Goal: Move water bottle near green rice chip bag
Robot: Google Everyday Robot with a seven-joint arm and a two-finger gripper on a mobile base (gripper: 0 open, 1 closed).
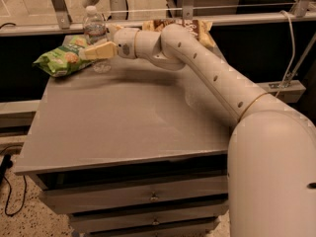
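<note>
The water bottle, clear with a white cap, stands upright at the far left of the grey table. Its base is at or just above the tabletop. The green rice chip bag lies just left of the bottle, almost touching it. My gripper reaches in from the right at the bottle's mid-height. One cream finger crosses the front of the bottle, the other is hidden behind it, and they are open around it.
A brown chip bag lies at the table's back edge, partly hidden behind my arm. A metal rail runs behind the table. Drawers sit under the tabletop. A cable hangs at the right.
</note>
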